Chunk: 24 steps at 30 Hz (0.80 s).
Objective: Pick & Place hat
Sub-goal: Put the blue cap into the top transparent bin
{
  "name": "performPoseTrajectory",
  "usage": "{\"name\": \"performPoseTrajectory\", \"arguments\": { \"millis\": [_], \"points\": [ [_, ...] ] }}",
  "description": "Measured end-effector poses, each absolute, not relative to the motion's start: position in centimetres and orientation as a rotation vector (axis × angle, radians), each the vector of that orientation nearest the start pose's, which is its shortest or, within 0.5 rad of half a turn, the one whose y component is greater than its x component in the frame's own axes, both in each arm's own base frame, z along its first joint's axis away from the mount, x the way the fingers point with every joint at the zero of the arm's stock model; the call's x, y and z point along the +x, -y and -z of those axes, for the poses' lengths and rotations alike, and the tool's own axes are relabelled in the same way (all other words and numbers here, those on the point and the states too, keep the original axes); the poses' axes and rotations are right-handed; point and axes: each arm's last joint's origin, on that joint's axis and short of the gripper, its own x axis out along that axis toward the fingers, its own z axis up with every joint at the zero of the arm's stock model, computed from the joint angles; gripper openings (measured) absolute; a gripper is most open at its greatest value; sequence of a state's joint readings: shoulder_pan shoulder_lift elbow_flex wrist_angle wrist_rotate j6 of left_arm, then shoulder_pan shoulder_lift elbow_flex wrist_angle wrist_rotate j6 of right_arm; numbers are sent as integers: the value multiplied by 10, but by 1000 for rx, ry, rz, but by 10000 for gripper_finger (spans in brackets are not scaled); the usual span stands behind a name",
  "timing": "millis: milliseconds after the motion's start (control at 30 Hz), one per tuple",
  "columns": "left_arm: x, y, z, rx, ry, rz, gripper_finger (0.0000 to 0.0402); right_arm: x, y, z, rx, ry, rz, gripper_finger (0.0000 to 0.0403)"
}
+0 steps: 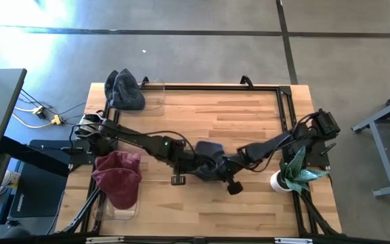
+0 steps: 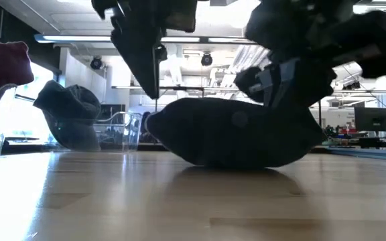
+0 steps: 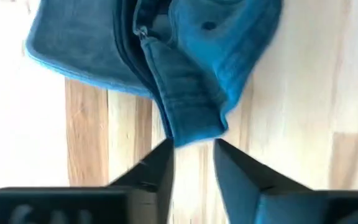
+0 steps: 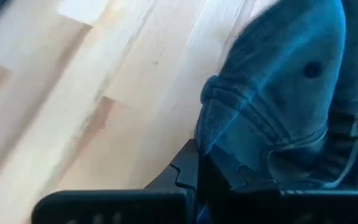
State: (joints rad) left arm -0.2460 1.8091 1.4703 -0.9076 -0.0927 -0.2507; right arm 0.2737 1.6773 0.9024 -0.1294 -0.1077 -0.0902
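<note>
The soft blue cloth hat (image 1: pixel 210 159) lies mid wooden tabletop (image 1: pixel 249 112). The right gripper (image 4: pixel 199 163) is clamped on its folded edge; the left gripper (image 3: pixel 191 152) stands slightly apart, just short of the strap. That thin pinch could slip when lifted, dropping the hat.

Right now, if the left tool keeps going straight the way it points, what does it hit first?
Probably the blue hat: its folded edge hangs just ahead of the left tool, whose open fingers frame that edge, though depth is unclear.
</note>
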Motion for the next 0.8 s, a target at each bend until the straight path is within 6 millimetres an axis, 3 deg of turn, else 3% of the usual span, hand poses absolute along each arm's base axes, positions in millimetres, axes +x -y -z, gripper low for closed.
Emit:
{"name": "performPoseTrajectory", "arguments": {
  "millis": [167,400,533,800],
  "points": [
    [359,100,-257,5,-1155,80,151,317,-66,-164,30,-900,-431,11],
    [370,137,-256,118,-919,-65,132,314,-48,-187,102,-833,-454,11],
    [384,144,-250,142,-811,-104,134,311,-41,-198,115,-793,-453,5],
    [377,141,-244,305,-910,-55,183,303,-25,-204,191,-843,-425,5]
  ]
}}
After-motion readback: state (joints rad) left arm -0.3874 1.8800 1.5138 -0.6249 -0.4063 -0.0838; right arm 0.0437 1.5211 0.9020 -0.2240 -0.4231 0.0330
